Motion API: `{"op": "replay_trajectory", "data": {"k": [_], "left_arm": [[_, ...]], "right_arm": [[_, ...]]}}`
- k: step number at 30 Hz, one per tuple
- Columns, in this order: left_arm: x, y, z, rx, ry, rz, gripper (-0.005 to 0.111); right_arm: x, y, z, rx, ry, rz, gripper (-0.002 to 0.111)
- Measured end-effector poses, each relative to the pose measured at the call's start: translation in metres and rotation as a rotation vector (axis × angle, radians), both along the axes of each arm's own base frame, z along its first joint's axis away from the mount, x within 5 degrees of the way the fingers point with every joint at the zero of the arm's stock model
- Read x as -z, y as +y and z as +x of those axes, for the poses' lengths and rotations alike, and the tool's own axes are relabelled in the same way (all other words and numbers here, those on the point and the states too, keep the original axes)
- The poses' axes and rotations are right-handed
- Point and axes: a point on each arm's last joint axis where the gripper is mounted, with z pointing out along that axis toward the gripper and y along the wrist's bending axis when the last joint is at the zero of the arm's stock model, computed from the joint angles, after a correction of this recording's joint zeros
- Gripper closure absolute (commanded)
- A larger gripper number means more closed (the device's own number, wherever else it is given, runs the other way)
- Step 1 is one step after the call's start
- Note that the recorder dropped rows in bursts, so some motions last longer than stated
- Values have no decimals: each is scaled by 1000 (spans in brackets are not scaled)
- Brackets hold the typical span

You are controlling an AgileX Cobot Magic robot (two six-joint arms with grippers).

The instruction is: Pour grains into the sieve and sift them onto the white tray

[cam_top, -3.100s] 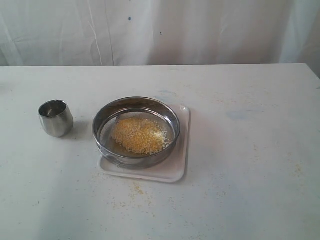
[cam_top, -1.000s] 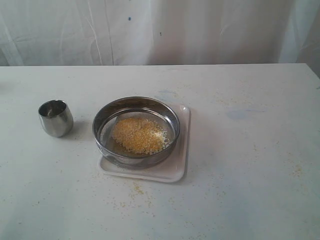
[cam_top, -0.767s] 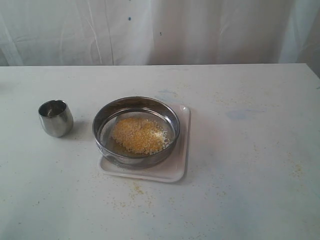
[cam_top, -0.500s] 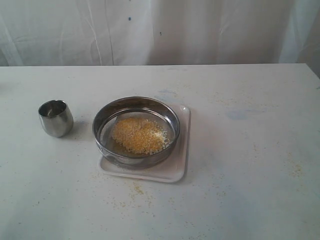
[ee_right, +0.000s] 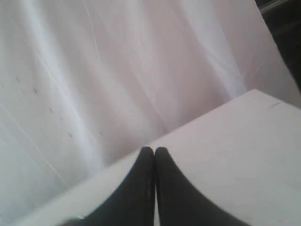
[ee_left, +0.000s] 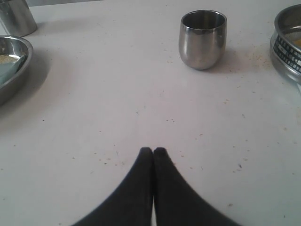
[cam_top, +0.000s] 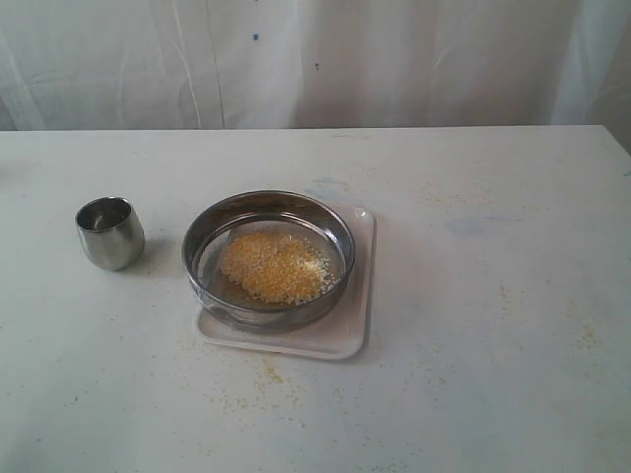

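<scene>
Meanwhile, grains: lying heaped in sieve, unchanged; sifting is pending.
Tray: sitting under sieve.
Left gripper, right gripper: jaws pressing together, empty.

**White desk before a white curtain**

A broad white desk fills the scene. Its matte top is faintly scuffed, with pale bluish smudges and fine specks. Behind the desk's far edge hangs a white curtain in soft vertical folds, with a few small dark spots on the cloth. The light is soft and even, and shadows on the desk are weak. Beyond one far corner of the desk, a narrow dark gap shows beside the curtain.
</scene>
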Motion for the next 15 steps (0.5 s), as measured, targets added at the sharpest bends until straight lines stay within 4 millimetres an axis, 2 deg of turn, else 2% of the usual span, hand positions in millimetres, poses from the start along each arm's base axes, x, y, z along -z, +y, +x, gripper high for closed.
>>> {"op": "replay_trajectory", "data": {"k": [4,6,8,9,11,12,13,15], "left_arm": [[0,0,0,0,0,0,107],[0,0,0,0,0,0,107],[0,0,0,0,0,0,107],[0,0,0,0,0,0,107],[0,0,0,0,1,0,107],[0,0,0,0,1,0,107],[0,0,0,0,2,0,107],[0,0,0,0,2,0,107]], "right_arm": [[-11,-4,-2,-36,-145,454,108],[-27,-9,-8,-65,-358,625,108],[-51,-16,-22,-107,-643,698,108],[-72,-19,-37,-141,-836,708,108],[-106,-19,-54,-193,-1030,675,108],[-133,-15,-64,-239,-1108,602,108],[-151,-10,-69,-268,-1127,530,108],[-194,10,-68,-317,-1074,240,108]]}}
